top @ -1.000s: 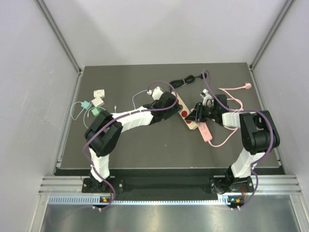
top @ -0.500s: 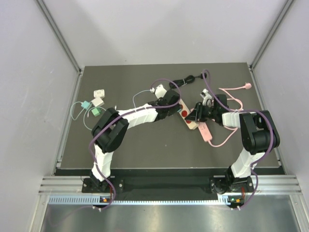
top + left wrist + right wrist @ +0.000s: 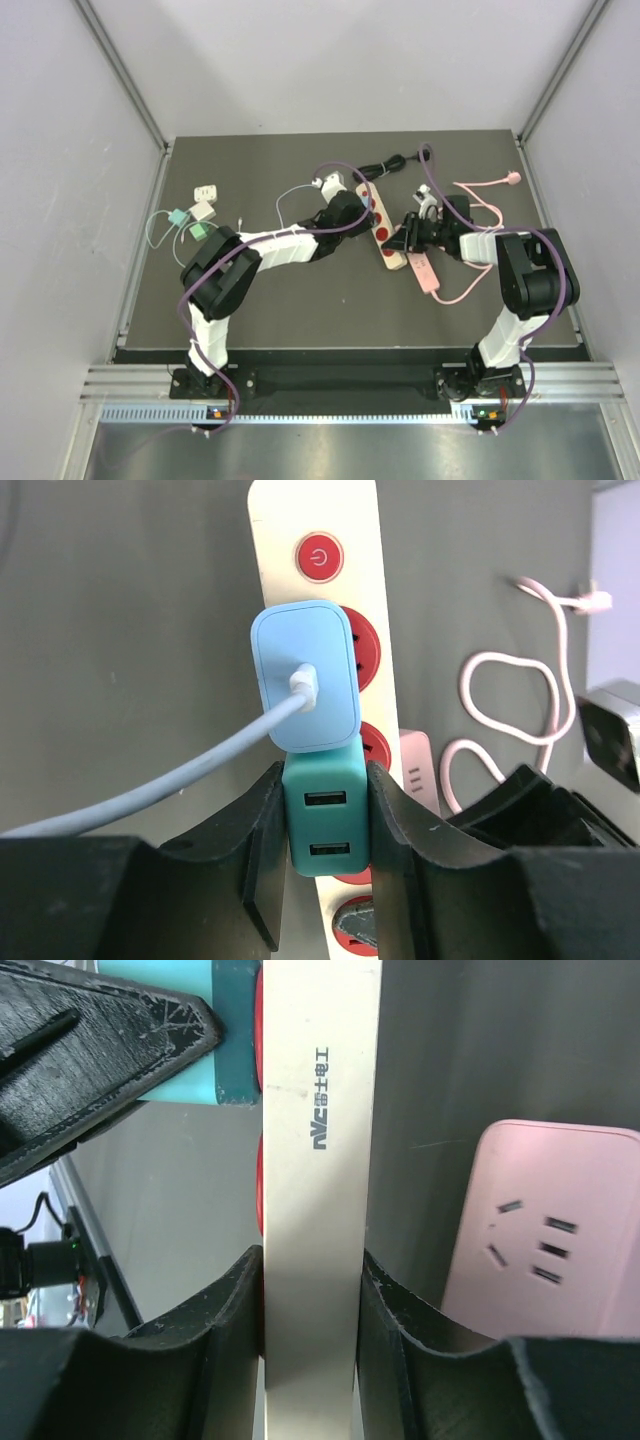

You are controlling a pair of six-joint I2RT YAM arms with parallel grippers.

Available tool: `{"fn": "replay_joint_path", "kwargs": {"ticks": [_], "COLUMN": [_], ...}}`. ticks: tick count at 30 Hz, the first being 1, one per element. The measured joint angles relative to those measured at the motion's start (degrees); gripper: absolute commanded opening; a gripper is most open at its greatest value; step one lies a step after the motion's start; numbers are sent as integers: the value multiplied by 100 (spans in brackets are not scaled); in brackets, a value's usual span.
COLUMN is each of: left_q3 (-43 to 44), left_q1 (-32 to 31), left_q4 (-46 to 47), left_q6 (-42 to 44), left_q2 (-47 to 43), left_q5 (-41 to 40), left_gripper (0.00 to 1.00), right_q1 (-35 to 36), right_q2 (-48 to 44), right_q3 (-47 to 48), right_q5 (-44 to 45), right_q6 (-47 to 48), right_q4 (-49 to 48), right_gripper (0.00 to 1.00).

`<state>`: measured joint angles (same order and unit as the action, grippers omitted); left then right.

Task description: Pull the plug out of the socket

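A cream power strip [image 3: 384, 236] with red sockets lies mid-table, also in the left wrist view [image 3: 300, 510]. A teal USB plug [image 3: 325, 820] stands on its face, and my left gripper [image 3: 325, 776] is shut on its two sides. I cannot tell whether its pins are still in the socket. A light blue plug [image 3: 305, 675] with a pale cable sits on the teal plug. My right gripper [image 3: 310, 1260] is shut across the strip [image 3: 315, 1110] near its end. The teal plug [image 3: 185, 1082] shows against the strip's face there.
A pink power strip [image 3: 424, 272] with a looping pink cable [image 3: 490, 185] lies right beside the cream strip. A black cable [image 3: 385, 165] runs to the far side. Small white and green adapters [image 3: 203, 210] sit at far left. Enclosure walls stand on both sides.
My left gripper has shifted a little toward the far side, and the cream strip has turned slightly with it. The right gripper has stayed where it was.
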<state>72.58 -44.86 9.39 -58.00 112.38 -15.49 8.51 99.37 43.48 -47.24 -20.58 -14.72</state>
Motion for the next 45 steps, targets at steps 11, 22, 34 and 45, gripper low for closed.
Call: {"fn": "replay_joint_path", "kwargs": {"ticks": [11,22,34,45], "left_q3": [-553,-992,-1250,-1259], "left_q1": [48,55,50,111], "left_q4": [1067,1716,2192,2273], "left_q6": [743,831,691,745], "left_q2": [-103,-164,-201,-201], "left_q5": [826,1176,1340,1513], "left_gripper": [0,0,0,9], "right_q1": [50,85,111,120], "right_q2": [24,203,354,374], "right_q3": [7,114,197,219], "right_q5": [-584,-638,-463,-466], "right_q6": [168,164,20,-157], "right_q4": [17,39,52,-55], "right_gripper": [59,56,7,0]}}
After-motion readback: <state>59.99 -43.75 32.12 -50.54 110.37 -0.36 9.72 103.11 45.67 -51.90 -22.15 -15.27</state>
